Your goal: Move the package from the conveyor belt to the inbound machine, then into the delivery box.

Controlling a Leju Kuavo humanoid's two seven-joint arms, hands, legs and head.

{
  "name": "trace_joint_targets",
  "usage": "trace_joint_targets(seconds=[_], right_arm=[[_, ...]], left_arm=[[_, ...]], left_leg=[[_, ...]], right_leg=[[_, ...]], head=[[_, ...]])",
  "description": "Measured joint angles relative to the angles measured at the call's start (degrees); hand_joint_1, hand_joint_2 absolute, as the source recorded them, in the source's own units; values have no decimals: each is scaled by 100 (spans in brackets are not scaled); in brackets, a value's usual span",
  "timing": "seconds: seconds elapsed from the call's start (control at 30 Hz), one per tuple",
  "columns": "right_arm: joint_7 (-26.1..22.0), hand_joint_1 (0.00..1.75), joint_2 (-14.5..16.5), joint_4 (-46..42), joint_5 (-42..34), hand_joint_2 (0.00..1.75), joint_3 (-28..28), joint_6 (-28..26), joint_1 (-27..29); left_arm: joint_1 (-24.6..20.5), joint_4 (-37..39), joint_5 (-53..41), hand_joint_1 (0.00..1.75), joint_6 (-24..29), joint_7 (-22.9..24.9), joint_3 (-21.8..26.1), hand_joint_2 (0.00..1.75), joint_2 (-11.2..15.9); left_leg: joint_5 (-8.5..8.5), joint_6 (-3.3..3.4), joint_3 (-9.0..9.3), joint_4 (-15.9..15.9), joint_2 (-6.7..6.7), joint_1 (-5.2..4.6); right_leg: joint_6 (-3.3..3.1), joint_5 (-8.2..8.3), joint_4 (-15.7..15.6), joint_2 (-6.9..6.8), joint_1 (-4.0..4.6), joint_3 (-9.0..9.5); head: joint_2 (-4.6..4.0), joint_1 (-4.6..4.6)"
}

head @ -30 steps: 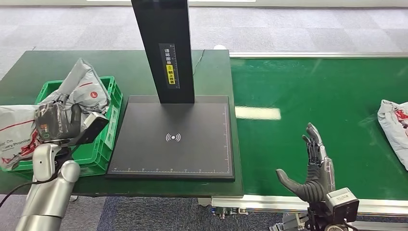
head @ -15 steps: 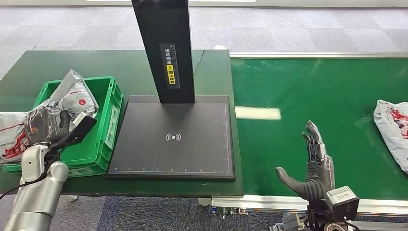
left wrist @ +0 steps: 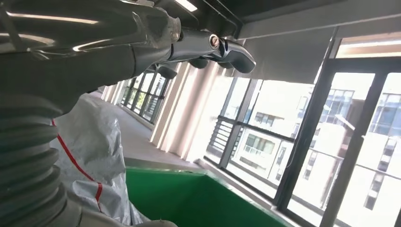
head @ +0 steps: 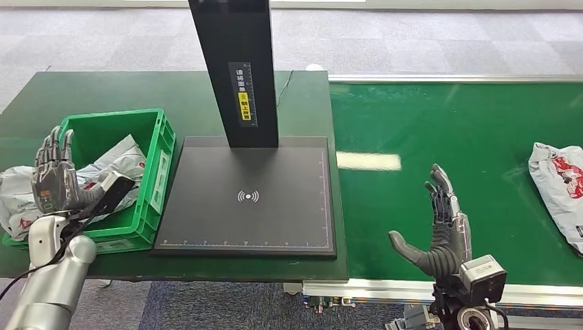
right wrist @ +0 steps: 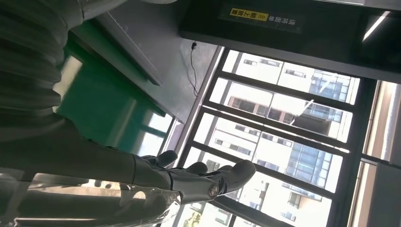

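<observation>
A grey package with red print [head: 117,160] lies in the green delivery box [head: 159,137] at the left, also seen as grey plastic with red lines [left wrist: 94,161] in the left wrist view. My left hand [head: 56,180] hovers over the box's near left corner, fingers spread and straight, holding nothing. Another grey package [head: 558,182] lies on the green conveyor belt [head: 454,137] at the far right. My right hand [head: 440,234] stands open above the belt's near edge, fingers up, well left of that package. The black inbound machine plate [head: 247,196] sits bare between box and belt.
Part of the grey package in the box hangs over the box's left side onto the dark green table [head: 172,89]. The machine's black post [head: 237,69] rises behind the plate. The belt's metal rail [head: 385,289] runs along the front edge.
My left hand has let go of the package, which dropped into the green box, and its fingers have spread open. The package on the belt has drifted slightly left. My right hand barely moved.
</observation>
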Motion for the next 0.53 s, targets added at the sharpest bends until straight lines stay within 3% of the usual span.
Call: trace_joint_targets(seconds=[0.13, 0.27, 0.33, 0.43, 0.53], right_arm=[[-5, 0, -5, 23, -24, 175, 22, -35, -6], [-27, 0, -44, 73, -127, 175, 61, -71, -43], [-32, 0, -71, 117, -185, 175, 97, -80, -98], [-39, 0, -111, 172, -240, 175, 146, -92, -137], [-43, 0, -143, 197, -262, 175, 164, -94, -137]], left_arm=[[177, -369, 342, 0, 353, -491, -49, 175, -74], [449, -1033, 1267, 0, 537, -2045, -89, 175, -254], [600, -1411, 1887, 0, 520, -2591, -164, 175, -394], [757, -1831, 3027, 0, 218, -2708, -413, 175, -568], [833, -2042, 3447, 0, 28, -2704, -603, 175, -667]], left_leg=[[-1, 0, 0, 0, -1, 0], [0, 0, 1, 0, -1, 0], [-1, 0, 1, 0, -1, 0], [-1, 1, 1, 1, -5, -1], [-1, 1, -1, 1, -14, -1]], right_leg=[[0, 0, 0, 0, 0, 0], [0, 0, 0, 0, 0, 1], [0, 0, -1, 0, 0, 1], [1, 0, -2, -3, -2, 1], [1, 0, -2, -9, -2, 3]], head=[[0, -1], [0, -1], [0, 1], [0, -1], [0, 0]])
